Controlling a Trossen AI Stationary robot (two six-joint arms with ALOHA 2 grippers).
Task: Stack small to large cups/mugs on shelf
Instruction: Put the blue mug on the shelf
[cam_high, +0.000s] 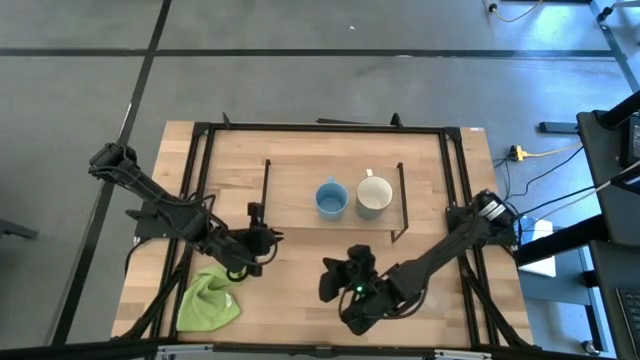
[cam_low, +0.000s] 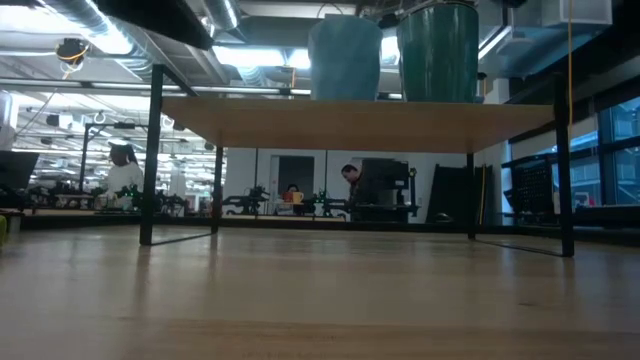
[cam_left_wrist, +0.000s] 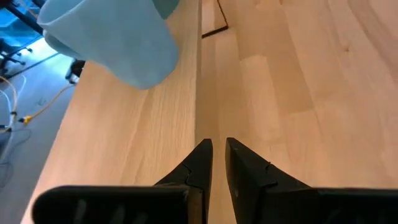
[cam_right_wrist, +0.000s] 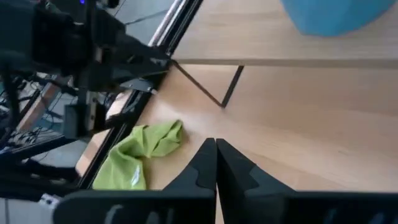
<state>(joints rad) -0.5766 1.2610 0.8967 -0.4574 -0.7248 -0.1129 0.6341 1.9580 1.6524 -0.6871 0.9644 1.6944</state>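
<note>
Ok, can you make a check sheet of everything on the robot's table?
Surface: wooden table, bare in the middle.
Job's things: blue mug and teal-green mug side by side on the shelf; no glass cup seen.
Clutter: green cloth at the front left.
Grippers: left gripper slightly apart, holding nothing; right gripper shut, holding nothing.
Cables: yellow cable on the floor.
Surroundings: grey floor, people far behind.

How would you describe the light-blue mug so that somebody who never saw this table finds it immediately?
Look first at the low wooden shelf on black wire legs in the middle of the table. Two mugs stand side by side on its board. The light-blue mug is the one nearer the left arm; its neighbour, the teal-green mug, is pale only inside.
</note>
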